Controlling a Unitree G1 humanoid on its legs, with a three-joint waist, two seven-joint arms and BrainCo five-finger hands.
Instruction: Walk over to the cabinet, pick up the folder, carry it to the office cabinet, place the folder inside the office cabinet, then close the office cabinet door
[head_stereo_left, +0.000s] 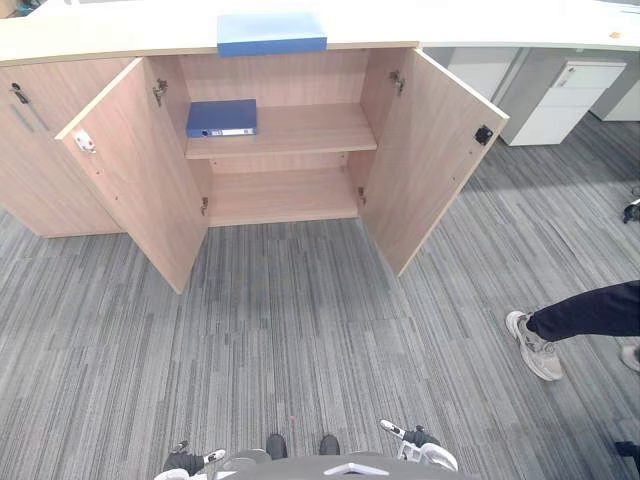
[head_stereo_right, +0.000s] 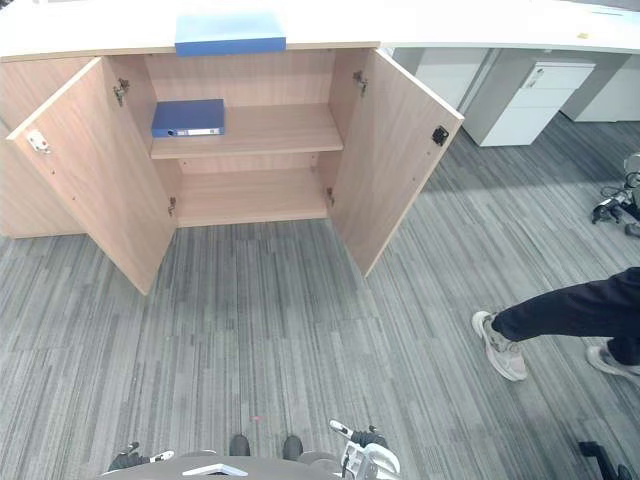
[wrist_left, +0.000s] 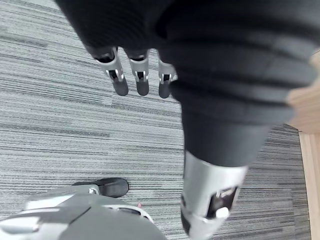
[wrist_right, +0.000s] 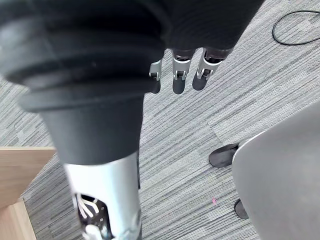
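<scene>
The wooden cabinet stands ahead across the carpet with both doors swung wide. A dark blue folder lies flat at the left end of its upper shelf. A light blue folder lies on the cabinet's top, above the opening. My left hand hangs low by my side over the carpet, fingers straight and holding nothing. My right hand hangs the same way on the other side, open and empty. Both hands are far from the cabinet, at the near edge of the left eye view.
The left door and right door jut out towards me. A person's leg and pale shoe reach in from the right. A white drawer unit stands under the counter at the back right. Grey striped carpet lies between me and the cabinet.
</scene>
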